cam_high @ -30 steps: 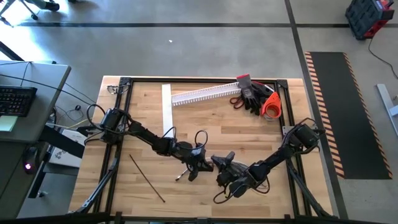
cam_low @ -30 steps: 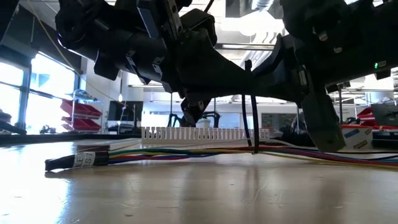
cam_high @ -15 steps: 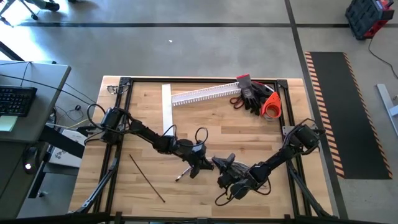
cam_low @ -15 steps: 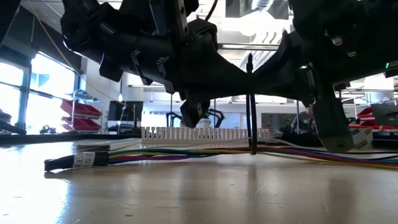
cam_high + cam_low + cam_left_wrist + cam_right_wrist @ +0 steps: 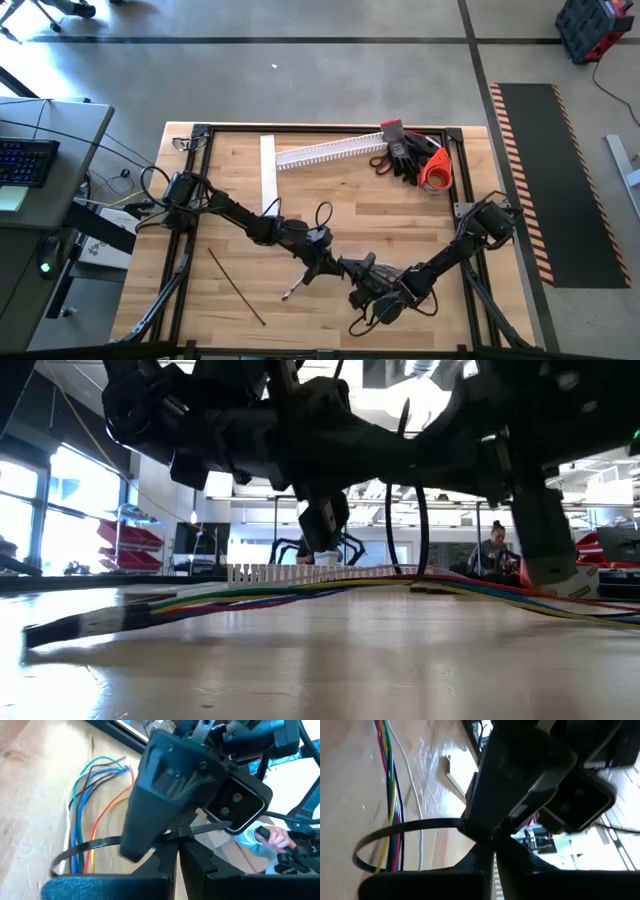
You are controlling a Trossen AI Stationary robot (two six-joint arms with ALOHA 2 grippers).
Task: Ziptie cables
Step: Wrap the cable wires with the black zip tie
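Both sets of fingers are clenched on one ziptie (image 5: pixel 410 826), the left gripper (image 5: pixel 322 266) and right gripper (image 5: pixel 362 272) meeting just below the table's centre, toward 6 o'clock. The strip is looped round the cables (image 5: pixel 220 601) (colored wires, lifted slightly), so the step looks like cinching. Next probably calls for pulling the tail through; a spare ziptie (image 5: pixel 236 287) lies at 8 o'clock.

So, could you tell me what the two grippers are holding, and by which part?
Both hold one ziptie looped around the cables. The left gripper and right gripper each pinch one end of it, where the loop closes.
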